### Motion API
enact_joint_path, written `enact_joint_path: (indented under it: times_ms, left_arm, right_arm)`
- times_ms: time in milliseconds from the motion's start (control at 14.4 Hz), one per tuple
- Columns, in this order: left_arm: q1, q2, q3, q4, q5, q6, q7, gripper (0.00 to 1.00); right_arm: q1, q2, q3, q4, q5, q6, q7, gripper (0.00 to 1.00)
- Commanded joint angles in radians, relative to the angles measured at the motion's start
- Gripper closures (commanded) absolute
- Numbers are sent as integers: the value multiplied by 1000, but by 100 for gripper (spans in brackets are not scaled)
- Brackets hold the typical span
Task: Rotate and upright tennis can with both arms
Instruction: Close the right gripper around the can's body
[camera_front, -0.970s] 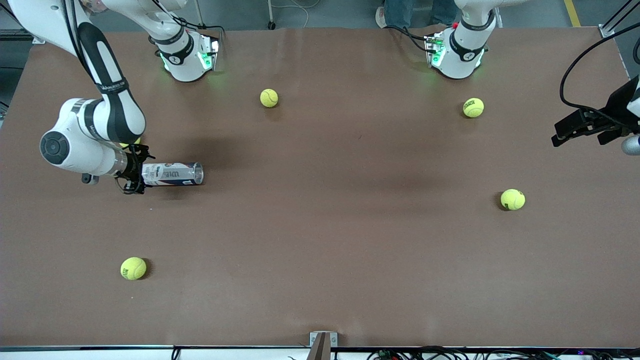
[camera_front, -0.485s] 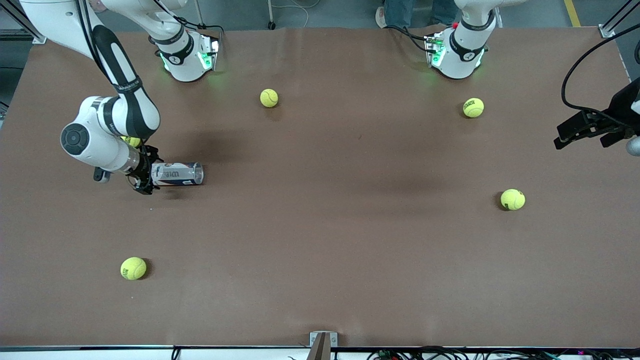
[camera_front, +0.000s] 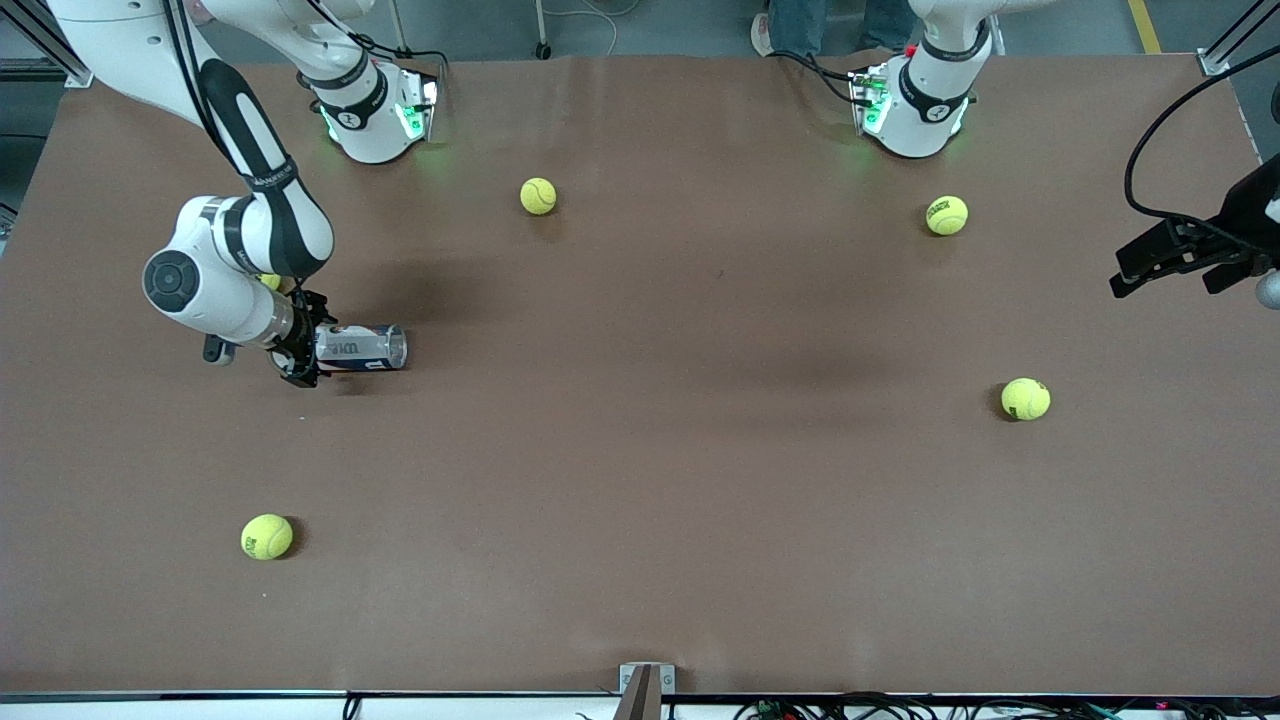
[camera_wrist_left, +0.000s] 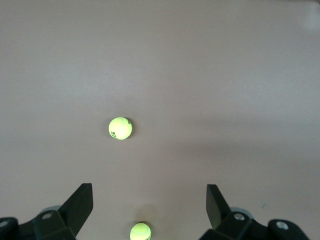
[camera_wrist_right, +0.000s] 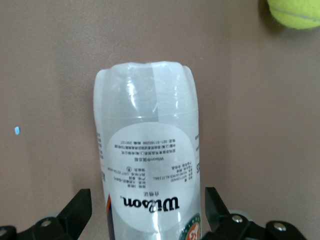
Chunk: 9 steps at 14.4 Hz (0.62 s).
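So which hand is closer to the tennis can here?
The right hand: its open fingers straddle one end of the lying tennis can. The left hand waits open over the table's left-arm end.

one overhead front view, two wrist-mounted

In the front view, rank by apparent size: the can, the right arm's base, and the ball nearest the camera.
1. Right arm's base, largest.
2. Can, lying on its side, partly hidden by the right pincer around its end.
3. Ball, clearly smallest.
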Motion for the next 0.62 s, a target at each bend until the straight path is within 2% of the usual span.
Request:
enact_joint_path:
  times_ms: [0,554]
  left_arm:
    - [8,-16,-1,-6,-10,-2,11,0]
    - [8,-16,-1,-7,-10,-2,12,0]
  right_arm:
    - [6,1,0,-26,22,31,13,0]
    - [26,29,3,-26,27,25,11,27]
